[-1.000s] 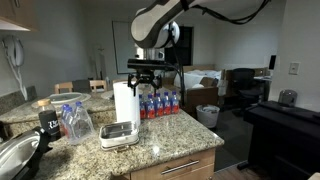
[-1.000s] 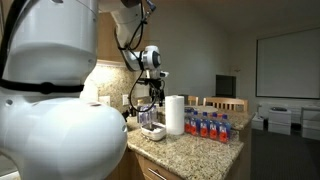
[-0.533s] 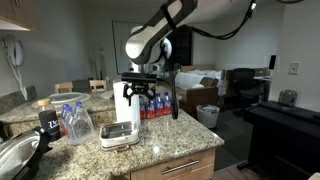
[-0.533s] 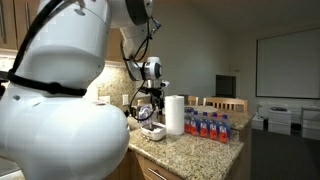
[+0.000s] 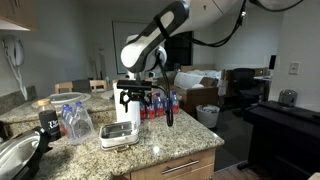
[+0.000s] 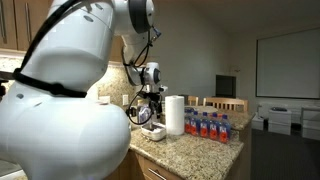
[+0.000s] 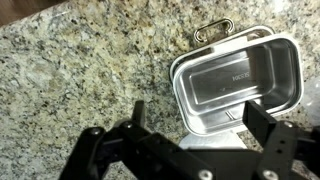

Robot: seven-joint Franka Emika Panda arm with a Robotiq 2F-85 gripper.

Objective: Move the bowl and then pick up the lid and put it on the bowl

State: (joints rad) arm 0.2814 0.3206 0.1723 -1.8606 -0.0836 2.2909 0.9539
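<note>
The bowl (image 7: 235,85) is a shallow silver rectangular container with a metal clip on its far rim, resting on the granite counter (image 7: 70,70). It also shows in both exterior views as the bowl (image 5: 120,134) (image 6: 152,128). My gripper (image 7: 200,125) hangs well above the bowl's near edge, open, with nothing between its fingers (image 7: 138,115). In both exterior views the gripper (image 5: 135,100) (image 6: 150,100) hovers over the bowl without touching it. A pale flat patch (image 7: 205,142) at the bowl's near side is the foot of the paper towel roll, mostly hidden by the gripper body.
A paper towel roll (image 5: 125,98) (image 6: 175,114) stands right behind the bowl. A row of small bottles (image 5: 160,104) (image 6: 210,127) lines the counter's back. Clear plastic bottles (image 5: 75,120) and a large metal bowl (image 5: 10,155) sit to one side. The counter edge (image 5: 170,157) is close.
The arm has come down and shifted slightly sideways, bringing the gripper lower over the bowl. The jaws stayed open.
</note>
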